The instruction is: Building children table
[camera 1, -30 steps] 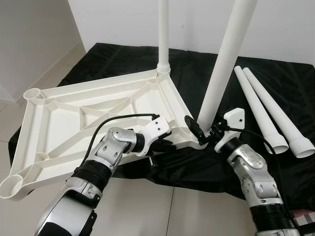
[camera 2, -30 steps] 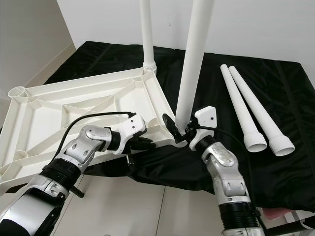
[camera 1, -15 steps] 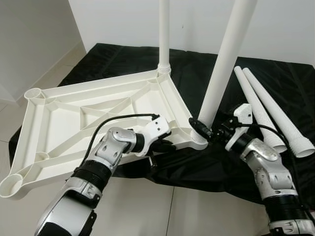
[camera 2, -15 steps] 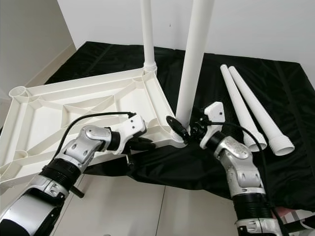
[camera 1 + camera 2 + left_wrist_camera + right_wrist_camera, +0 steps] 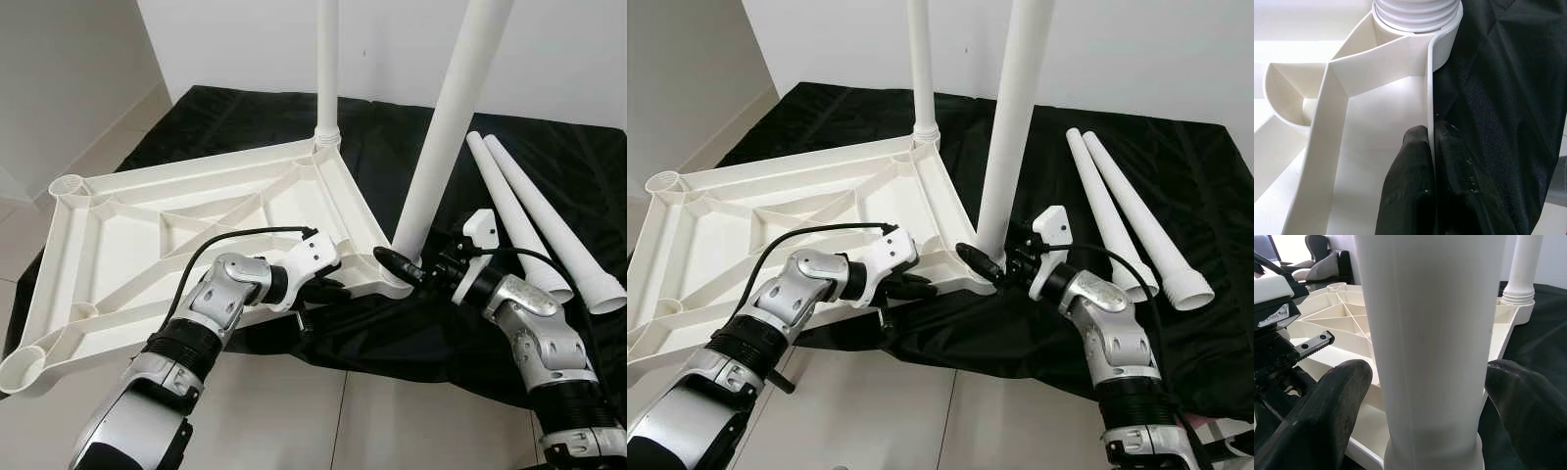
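Two legs are seated in the upturned tabletop [image 5: 176, 235], which lies partly on the black cloth [image 5: 549, 157] with its near side hanging past the cloth over the floor. Near leg [image 5: 441, 137] stands at the tabletop's near right corner; far leg [image 5: 326, 69] at its far corner. Two loose legs [image 5: 534, 211] lie on the cloth right of the tabletop.

Left gripper [image 5: 1432, 147]: fingers pinched shut on the tabletop's rim beside the near leg's socket. Right gripper [image 5: 1425, 377]: fingers spread either side of the near leg's base, not touching it.

Risks, judged:
- a sideways knock from the right gripper tilts the near leg, if not fully seated.
- left grip slipping lets the overhanging tabletop tip.
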Robot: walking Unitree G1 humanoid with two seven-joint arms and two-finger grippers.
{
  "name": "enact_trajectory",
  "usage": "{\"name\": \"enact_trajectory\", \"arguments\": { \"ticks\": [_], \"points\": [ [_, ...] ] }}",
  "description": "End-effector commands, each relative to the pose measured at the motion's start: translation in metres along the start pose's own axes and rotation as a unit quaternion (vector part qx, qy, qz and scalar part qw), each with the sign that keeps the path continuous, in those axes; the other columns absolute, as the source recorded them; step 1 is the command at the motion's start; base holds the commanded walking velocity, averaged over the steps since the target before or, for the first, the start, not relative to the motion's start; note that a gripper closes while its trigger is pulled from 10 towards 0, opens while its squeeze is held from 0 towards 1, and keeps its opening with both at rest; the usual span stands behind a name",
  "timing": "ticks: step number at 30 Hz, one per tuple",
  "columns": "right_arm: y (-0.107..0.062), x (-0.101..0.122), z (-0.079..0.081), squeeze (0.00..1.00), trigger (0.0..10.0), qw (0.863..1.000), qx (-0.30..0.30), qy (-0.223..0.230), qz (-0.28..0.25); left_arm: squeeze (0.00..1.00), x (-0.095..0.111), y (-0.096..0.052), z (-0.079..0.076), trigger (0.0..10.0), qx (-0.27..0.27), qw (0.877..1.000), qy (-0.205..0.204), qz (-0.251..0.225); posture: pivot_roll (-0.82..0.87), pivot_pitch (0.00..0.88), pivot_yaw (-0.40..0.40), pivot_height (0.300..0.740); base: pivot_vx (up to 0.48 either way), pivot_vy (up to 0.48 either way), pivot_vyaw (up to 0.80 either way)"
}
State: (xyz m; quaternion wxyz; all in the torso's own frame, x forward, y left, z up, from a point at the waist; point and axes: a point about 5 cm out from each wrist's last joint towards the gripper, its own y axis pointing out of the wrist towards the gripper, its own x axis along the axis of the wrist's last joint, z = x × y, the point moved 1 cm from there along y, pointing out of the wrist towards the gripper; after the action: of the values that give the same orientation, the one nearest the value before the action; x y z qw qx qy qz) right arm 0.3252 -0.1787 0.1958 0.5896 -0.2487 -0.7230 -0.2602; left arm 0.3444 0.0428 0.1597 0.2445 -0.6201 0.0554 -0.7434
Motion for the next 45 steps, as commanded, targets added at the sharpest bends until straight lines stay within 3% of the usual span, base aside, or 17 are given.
{"name": "enact_trajectory", "arguments": {
  "ticks": [1, 2, 3, 9, 11, 12, 21, 22, 23, 24, 25, 30, 32, 33, 37, 38, 45],
  "points": [
    [-0.0002, -0.0024, 0.0003, 0.00, 10.0, 1.000, 0.011, 0.003, 0.006, 0.00, 0.0080, -0.0033, 0.0030, 10.0, 0.008, 0.999, 0.000, -0.038, -0.16, 0.137, 0.074, 0.740, 0.000, 0.000, 0.00],
    [-0.0002, -0.0024, 0.0003, 0.00, 10.0, 1.000, 0.011, 0.003, 0.006, 0.00, 0.0080, -0.0033, 0.0030, 10.0, 0.008, 0.999, 0.000, -0.038, -0.16, 0.137, 0.074, 0.740, 0.000, 0.000, 0.00],
    [-0.0006, -0.0027, 0.0004, 0.00, 7.1, 1.000, 0.015, 0.005, 0.006, 0.00, 0.0079, -0.0032, 0.0028, 10.0, 0.008, 0.999, 0.000, -0.038, -0.16, 0.137, 0.074, 0.740, 0.000, 0.000, 0.00],
    [-0.0011, -0.0034, -0.0001, 0.00, 8.0, 1.000, 0.024, 0.005, 0.011, 0.00, 0.0079, -0.0031, 0.0024, 10.0, 0.007, 0.999, 0.001, -0.037, -0.16, 0.134, 0.071, 0.740, 0.000, 0.000, 0.00],
    [-0.0007, -0.0033, -0.0004, 0.00, 7.1, 1.000, 0.028, 0.003, 0.012, 0.00, 0.0077, -0.0031, 0.0023, 10.0, 0.007, 0.999, 0.001, -0.037, -0.16, 0.131, 0.070, 0.740, 0.000, 0.000, 0.00],
    [-0.0004, -0.0032, -0.0007, 0.00, 4.9, 0.999, 0.030, 0.004, 0.013, 0.00, 0.0076, -0.0032, 0.0022, 10.0, 0.007, 0.999, 0.002, -0.037, -0.16, 0.131, 0.070, 0.740, 0.000, 0.000, 0.00],
    [0.0005, -0.0045, -0.0009, 0.00, 2.7, 0.999, 0.036, 0.003, 0.015, 0.00, 0.0067, -0.0034, 0.0015, 10.0, 0.006, 0.999, 0.003, -0.036, -0.15, 0.124, 0.069, 0.740, 0.000, 0.000, 0.00],
    [0.0006, -0.0046, -0.0009, 0.00, 0.0, 0.999, 0.036, 0.003, 0.014, 0.00, 0.0066, -0.0033, 0.0013, 10.0, 0.005, 0.999, 0.003, -0.036, -0.15, 0.124, 0.070, 0.740, 0.000, 0.000, 0.00],
    [0.0008, -0.0046, -0.0013, 0.00, 2.8, 0.999, 0.035, 0.002, 0.015, 0.00, 0.0067, -0.0031, 0.0011, 10.0, 0.005, 0.999, 0.003, -0.036, -0.15, 0.124, 0.069, 0.740, 0.000, 0.000, 0.00],
    [0.0008, -0.0046, -0.0013, 0.00, 2.8, 0.999, 0.035, 0.002, 0.015, 0.00, 0.0067, -0.0031, 0.0011, 10.0, 0.005, 0.999, 0.003, -0.036, -0.15, 0.124, 0.069, 0.740, 0.000, 0.000, 0.00],
    [0.0009, -0.0047, -0.0013, 0.00, 10.0, 0.999, 0.035, 0.002, 0.015, 0.00, 0.0069, -0.0029, 0.0009, 10.0, 0.004, 0.999, 0.003, -0.036, -0.15, 0.123, 0.069, 0.740, 0.000, 0.000, 0.00],
    [0.0006, -0.0052, -0.0001, 0.00, 10.0, 0.999, 0.040, 0.004, 0.016, 0.00, 0.0071, -0.0025, 0.0007, 10.0, 0.004, 0.999, 0.003, -0.037, -0.15, 0.123, 0.069, 0.740, 0.000, 0.000, 0.00],
    [0.0000, -0.0058, 0.0008, 0.00, 4.1, 0.999, 0.040, 0.008, 0.015, 0.00, 0.0073, -0.0029, 0.0011, 10.0, 0.004, 0.999, 0.003, -0.036, -0.15, 0.130, 0.069, 0.740, 0.000, 0.000, 0.00],
    [-0.0004, -0.0062, 0.0022, 0.00, 0.0, 0.999, 0.044, 0.013, 0.014, 0.00, 0.0074, -0.0033, 0.0015, 10.0, 0.005, 0.999, 0.003, -0.036, -0.15, 0.132, 0.070, 0.740, 0.000, 0.000, 0.00],
    [-0.0005, -0.0065, 0.0025, 0.00, 0.0, 0.999, 0.040, 0.013, 0.013, 0.00, 0.0074, -0.0037, 0.0019, 10.0, 0.005, 0.999, 0.003, -0.036, -0.15, 0.132, 0.070, 0.740, 0.000, 0.000, 0.00],
    [-0.0004, -0.0068, 0.0031, 0.00, 10.0, 0.999, 0.036, 0.011, 0.012, 0.00, 0.0074, -0.0042, 0.0024, 10.0, 0.006, 0.999, 0.003, -0.035, -0.15, 0.135, 0.072, 0.740, 0.000, 0.000, 0.00],
    [0.0029, -0.0012, 0.0078, 0.00, 10.0, 1.000, -0.001, 0.010, -0.011, 0.00, 0.0083, -0.0049, 0.0030, 10.0, 0.008, 0.999, 0.003, -0.036, -0.15, 0.139, 0.073, 0.740, 0.000, 0.000, 0.00]
  ]
}}
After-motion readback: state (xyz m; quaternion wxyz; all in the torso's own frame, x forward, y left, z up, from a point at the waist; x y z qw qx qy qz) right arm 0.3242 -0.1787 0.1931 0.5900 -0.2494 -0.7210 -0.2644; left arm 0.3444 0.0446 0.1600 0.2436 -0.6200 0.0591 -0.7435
